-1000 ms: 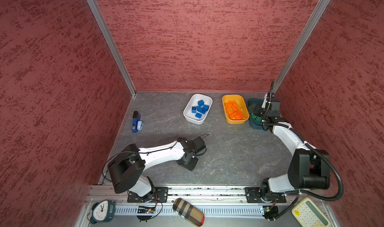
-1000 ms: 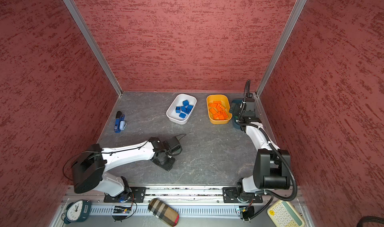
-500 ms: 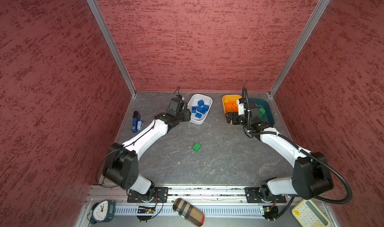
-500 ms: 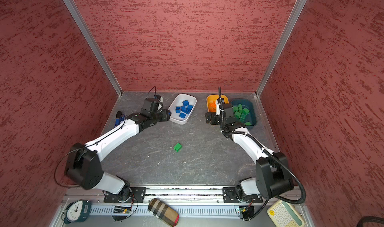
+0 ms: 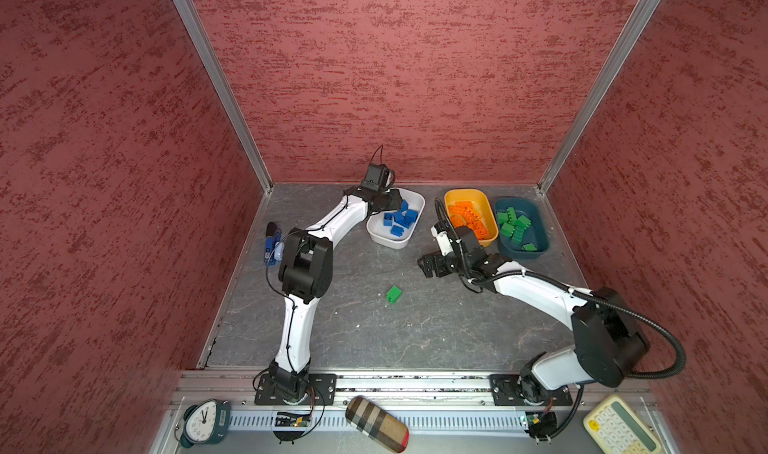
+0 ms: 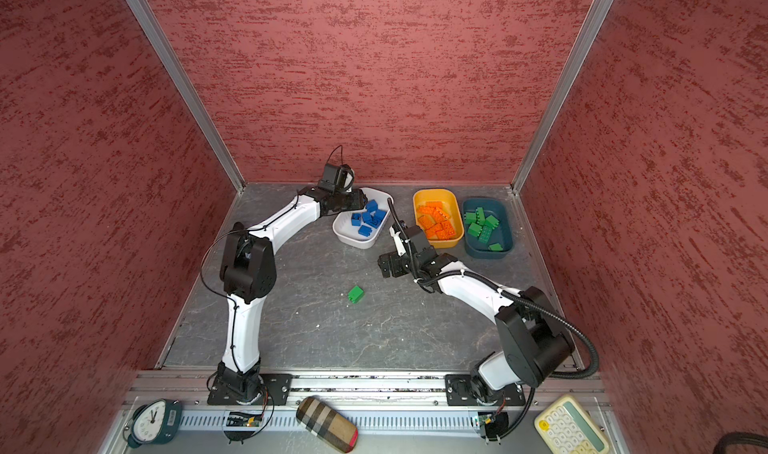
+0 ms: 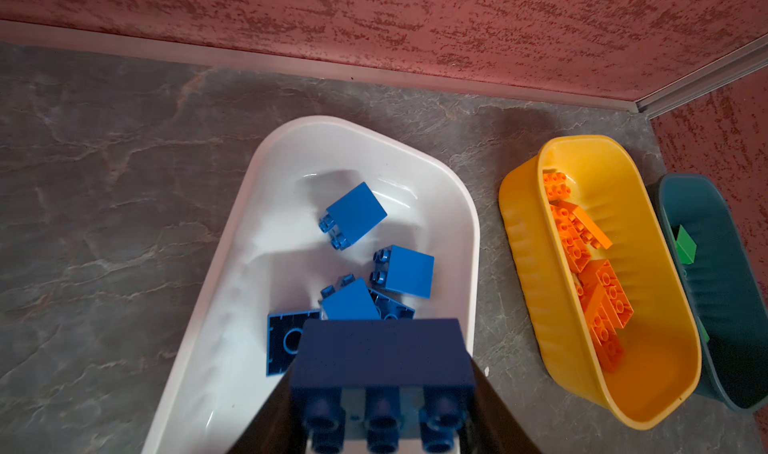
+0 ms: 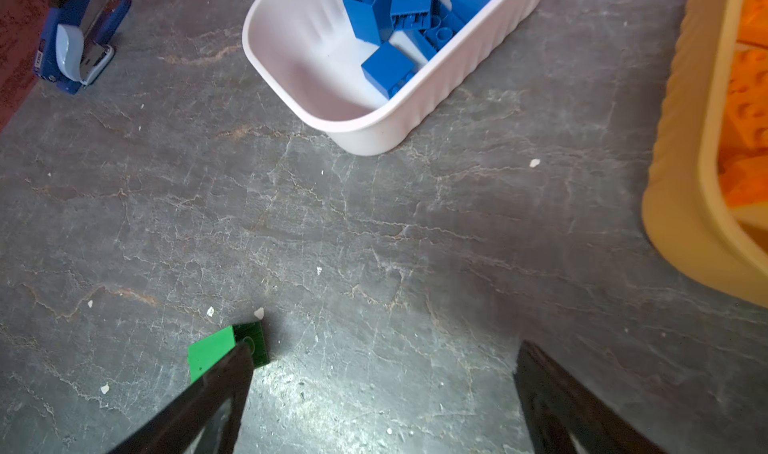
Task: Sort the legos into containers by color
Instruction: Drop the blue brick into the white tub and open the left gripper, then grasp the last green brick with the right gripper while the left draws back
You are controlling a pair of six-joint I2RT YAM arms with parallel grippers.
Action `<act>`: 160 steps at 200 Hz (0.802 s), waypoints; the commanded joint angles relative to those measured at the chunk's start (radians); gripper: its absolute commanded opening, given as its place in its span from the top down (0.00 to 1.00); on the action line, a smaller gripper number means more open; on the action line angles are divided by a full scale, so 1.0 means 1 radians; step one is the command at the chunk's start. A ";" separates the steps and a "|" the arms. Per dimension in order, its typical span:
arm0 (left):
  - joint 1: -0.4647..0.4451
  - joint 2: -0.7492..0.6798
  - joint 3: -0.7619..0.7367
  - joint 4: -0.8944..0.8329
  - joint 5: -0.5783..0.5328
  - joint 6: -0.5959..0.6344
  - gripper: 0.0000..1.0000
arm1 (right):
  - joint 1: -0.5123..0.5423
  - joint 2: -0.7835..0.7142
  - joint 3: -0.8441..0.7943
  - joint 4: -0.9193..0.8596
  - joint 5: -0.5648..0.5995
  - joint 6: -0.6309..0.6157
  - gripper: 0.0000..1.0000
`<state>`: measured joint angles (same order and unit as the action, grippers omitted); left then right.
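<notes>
- Over the white tub [image 7: 224,327], the left gripper [image 7: 382,389] was clamped partway shut on a dark blue oblong brick [image 7: 382,352], above the loose blue bricks [image 7: 353,215] inside.
- The right gripper [image 8: 384,350] hung wide open and empty, near a lone green brick [image 5: 393,294] on the grey table [image 5: 415,339].
- Orange bricks [image 5: 467,219] lay in the yellow-orange tub [image 5: 451,195], green bricks [image 5: 513,225] in the dark teal tub [image 5: 541,240].

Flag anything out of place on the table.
One green lego lies loose mid-table, tipped on its side, away from the teal tub holding the other greens. A stapler-like gadget by the left wall isn't a lego.
</notes>
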<state>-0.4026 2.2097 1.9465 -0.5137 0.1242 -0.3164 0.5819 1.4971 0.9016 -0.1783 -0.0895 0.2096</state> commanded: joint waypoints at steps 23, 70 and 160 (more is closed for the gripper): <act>-0.017 0.055 0.102 -0.208 -0.098 0.052 0.62 | 0.009 -0.002 0.007 -0.003 0.107 0.008 0.01; -0.032 -0.002 0.057 -0.208 -0.053 0.102 0.27 | 0.014 0.022 0.023 0.001 0.079 -0.039 0.01; -0.049 -0.225 -0.089 -0.080 -0.097 0.074 0.00 | 0.081 0.063 0.025 0.032 0.023 -0.099 0.01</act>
<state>-0.4644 2.0686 1.9308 -0.6708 0.0406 -0.2173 0.6338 1.5536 0.9062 -0.1764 -0.0296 0.1650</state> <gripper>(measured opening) 0.995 0.989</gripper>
